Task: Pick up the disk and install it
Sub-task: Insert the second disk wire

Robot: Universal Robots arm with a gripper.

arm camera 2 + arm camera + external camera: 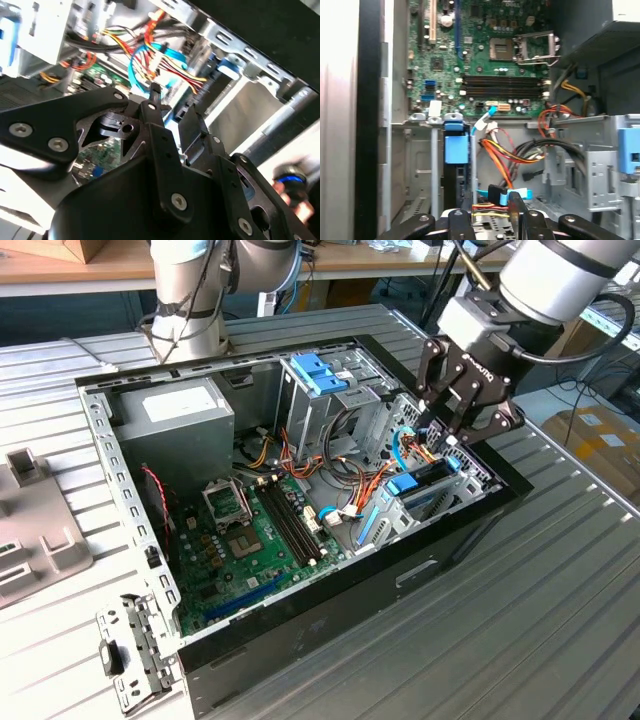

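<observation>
The disk [432,480] sits on edge in the drive bay at the open computer case's [300,630] near corner on the exterior view's right, dark-bodied with bright blue rails and a blue tab. In the first wrist view the disk [456,150] shows edge-on in its metal slot. My gripper [441,436] hangs just above that bay, over a bundle of coloured cables. Its fingers [515,207] stand apart with only cables behind the gap, one finger close beside the disk's edge. In the second wrist view the gripper [172,107] holds nothing.
Inside the case lie the green motherboard [250,530], a grey power supply box [170,415] and a metal cage with a blue bracket [318,372]. Another arm's base [190,310] stands behind the case. A grey plastic part [30,525] and a metal bracket [135,650] lie on the table.
</observation>
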